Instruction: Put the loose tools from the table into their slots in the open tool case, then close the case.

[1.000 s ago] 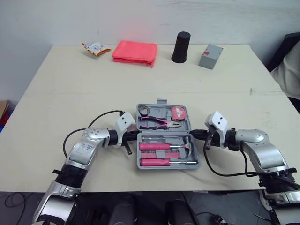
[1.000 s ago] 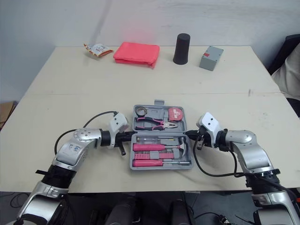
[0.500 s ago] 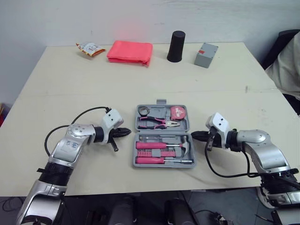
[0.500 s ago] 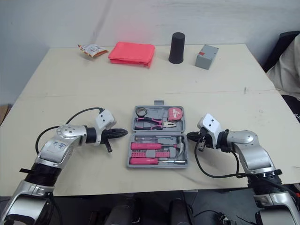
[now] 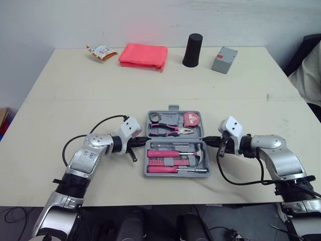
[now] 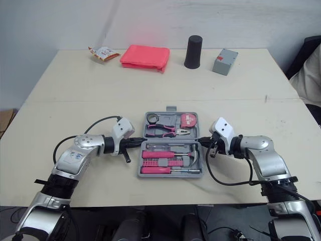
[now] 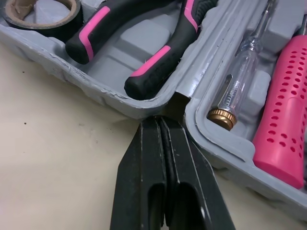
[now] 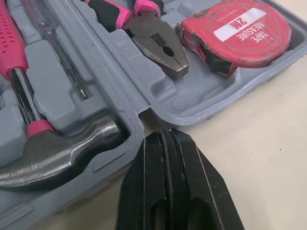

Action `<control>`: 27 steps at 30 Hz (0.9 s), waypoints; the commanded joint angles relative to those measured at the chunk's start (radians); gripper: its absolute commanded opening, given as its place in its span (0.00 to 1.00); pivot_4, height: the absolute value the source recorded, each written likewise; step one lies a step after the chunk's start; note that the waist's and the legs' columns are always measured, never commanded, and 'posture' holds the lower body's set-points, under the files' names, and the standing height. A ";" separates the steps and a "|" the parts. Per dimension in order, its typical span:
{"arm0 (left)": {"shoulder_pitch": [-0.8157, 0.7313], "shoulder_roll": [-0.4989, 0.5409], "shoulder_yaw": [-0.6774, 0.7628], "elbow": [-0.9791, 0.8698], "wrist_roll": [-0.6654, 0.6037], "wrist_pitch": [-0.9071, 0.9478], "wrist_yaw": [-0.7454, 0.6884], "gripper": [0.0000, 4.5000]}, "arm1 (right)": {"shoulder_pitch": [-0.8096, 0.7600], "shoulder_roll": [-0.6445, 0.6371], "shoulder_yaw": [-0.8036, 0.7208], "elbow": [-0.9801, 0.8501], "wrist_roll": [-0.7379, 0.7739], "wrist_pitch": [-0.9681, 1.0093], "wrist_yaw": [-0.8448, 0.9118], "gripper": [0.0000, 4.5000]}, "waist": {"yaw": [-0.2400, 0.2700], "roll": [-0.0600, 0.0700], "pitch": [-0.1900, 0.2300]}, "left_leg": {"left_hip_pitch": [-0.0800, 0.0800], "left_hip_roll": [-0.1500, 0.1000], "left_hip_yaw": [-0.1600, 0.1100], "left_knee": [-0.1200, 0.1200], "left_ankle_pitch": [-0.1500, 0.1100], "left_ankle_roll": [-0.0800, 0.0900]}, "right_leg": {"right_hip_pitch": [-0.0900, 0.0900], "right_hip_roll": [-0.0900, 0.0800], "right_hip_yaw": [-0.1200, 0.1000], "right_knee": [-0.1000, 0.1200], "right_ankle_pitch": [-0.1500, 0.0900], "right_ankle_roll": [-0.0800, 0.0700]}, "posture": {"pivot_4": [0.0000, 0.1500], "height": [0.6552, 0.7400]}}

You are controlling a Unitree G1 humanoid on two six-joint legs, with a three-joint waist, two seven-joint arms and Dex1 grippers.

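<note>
We log bright, even, diffuse light from above over the table (image 5: 70,95). Shadows are soft and short beside the black cup (image 5: 192,50) and under the tool case (image 5: 175,173). The red cloth (image 5: 144,54) casts a pink glow on the wall (image 5: 143,34). There are small glints on the clear screwdriver (image 7: 238,76).

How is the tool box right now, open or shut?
Open. The tool case lies spread flat, with the pliers and hammer showing inside.
</note>
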 commanded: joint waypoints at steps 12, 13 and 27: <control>0.053 0.117 0.208 -0.144 -0.157 0.263 -0.001 0.19 | 0.041 -0.068 -0.138 -0.207 0.129 0.255 -0.050 0.23 | -0.009 0.000 0.001 | 0.000 0.001 0.001 -0.002 0.000 0.000 | -0.003 0.000 0.003 0.001 0.000 0.000 | 1.00 0.95; 0.037 0.110 0.232 -0.154 -0.182 0.323 0.018 0.27 | 0.023 -0.062 -0.156 -0.220 0.153 0.325 -0.075 0.32 | -0.008 -0.001 0.001 | 0.000 0.001 0.001 -0.002 0.000 0.000 | -0.003 0.000 0.004 0.002 0.000 0.000 | 1.00 0.95; -0.192 -0.092 0.244 0.024 -0.185 0.531 0.278 0.99 | -0.195 0.125 -0.172 -0.121 0.206 0.719 -0.389 1.00 | -0.005 -0.003 0.002 | -0.004 0.000 0.003 -0.001 0.003 -0.002 | -0.008 0.001 0.005 0.004 0.000 0.000 | 1.00 0.95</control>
